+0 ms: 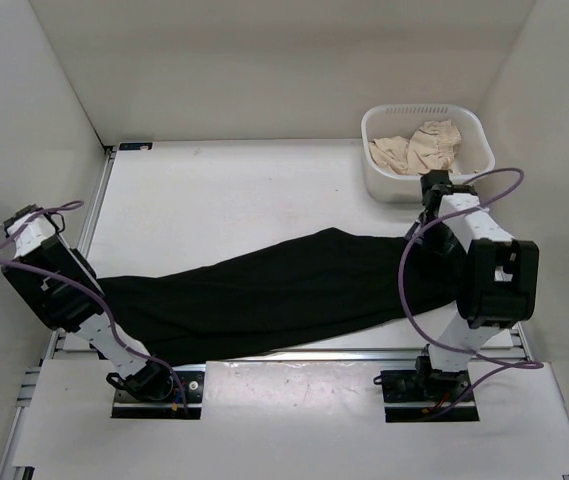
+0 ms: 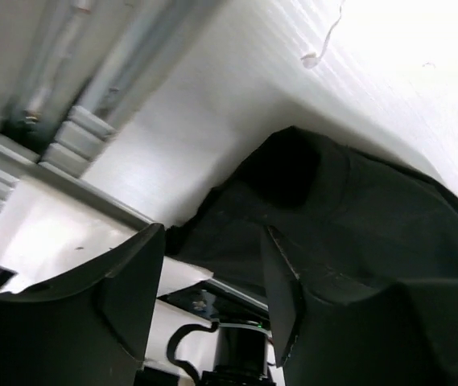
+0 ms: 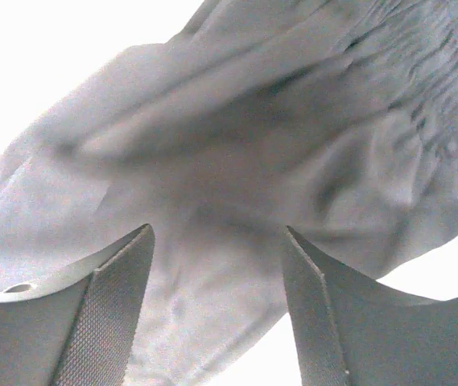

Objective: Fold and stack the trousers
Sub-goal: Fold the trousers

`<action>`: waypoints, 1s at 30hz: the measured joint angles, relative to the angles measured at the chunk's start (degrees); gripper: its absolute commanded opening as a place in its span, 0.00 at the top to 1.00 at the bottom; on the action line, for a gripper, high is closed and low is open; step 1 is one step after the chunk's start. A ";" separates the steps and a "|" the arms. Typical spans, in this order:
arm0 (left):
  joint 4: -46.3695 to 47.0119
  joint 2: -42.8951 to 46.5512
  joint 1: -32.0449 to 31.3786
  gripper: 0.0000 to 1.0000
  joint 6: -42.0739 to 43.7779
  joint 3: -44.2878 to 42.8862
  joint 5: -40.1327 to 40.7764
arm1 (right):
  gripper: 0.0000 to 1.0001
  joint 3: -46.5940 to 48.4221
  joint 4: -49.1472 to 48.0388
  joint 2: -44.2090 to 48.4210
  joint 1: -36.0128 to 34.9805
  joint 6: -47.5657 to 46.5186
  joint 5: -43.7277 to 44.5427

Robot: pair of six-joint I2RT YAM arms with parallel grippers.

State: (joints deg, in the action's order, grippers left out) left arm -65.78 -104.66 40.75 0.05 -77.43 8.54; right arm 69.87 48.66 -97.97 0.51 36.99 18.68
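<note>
Black trousers (image 1: pixel 284 290) are lying stretched out across the white surface (image 1: pixel 224 190). They are running from the near left corner up toward the right side, in one long, flat, slightly slanted band. The left end is sitting beside the left arm (image 1: pixel 64 285), and the right end is reaching under the right arm (image 1: pixel 464 230).

The left pincer (image 2: pixel 212 241) is hanging above the trousers' left end with its fingers (image 2: pixel 136 289) spread wide. Nothing is sitting between them. Dark cloth with a deep shadowed fold is showing beyond the gap, next to the metal rail (image 2: pixel 59 153) at the surface edge.

The right pincer (image 3: pixel 216 241) is also gaping wide and gripping nothing. It is pointing down at rumpled fabric, which is reading grey in that bright wrist view. I cannot tell whether its tips are touching the cloth.

A white basket (image 1: pixel 389 185) is standing at the far right corner, well apart from the trousers' middle. A crumpled beige garment (image 1: pixel 419 150) is lying inside it. A purple cable (image 1: pixel 404 280) is looping off the right arm.
</note>
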 measured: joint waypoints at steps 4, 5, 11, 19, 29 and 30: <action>-1.42 3.54 -2.14 0.37 -0.07 -2.45 0.81 | 0.43 0.24 0.63 5.90 -9.11 -1.07 3.06; -1.73 5.38 -3.65 0.37 -0.07 -2.71 0.63 | 0.45 0.57 0.48 6.21 -11.96 -0.94 3.15; -0.50 16.00 -17.40 0.41 -0.02 14.80 -0.68 | 0.67 10.27 -2.29 -8.02 -25.55 3.34 -2.21; 4.81 10.88 -19.37 0.42 0.13 32.28 6.54 | 0.97 18.91 -2.12 -22.03 -27.96 12.59 -9.75; 3.32 0.35 -22.95 0.42 1.81 21.49 11.80 | 1.00 25.66 -2.10 -26.34 -24.44 34.23 -9.70; 4.02 -0.79 -22.95 0.42 1.88 18.40 11.76 | 1.00 27.12 -2.14 -27.12 -24.28 35.39 -8.46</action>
State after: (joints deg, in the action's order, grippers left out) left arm -61.76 -105.45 17.80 1.93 -59.02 20.29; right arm 96.99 46.52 -125.10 -23.77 72.38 10.22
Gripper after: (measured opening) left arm 0.578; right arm 0.003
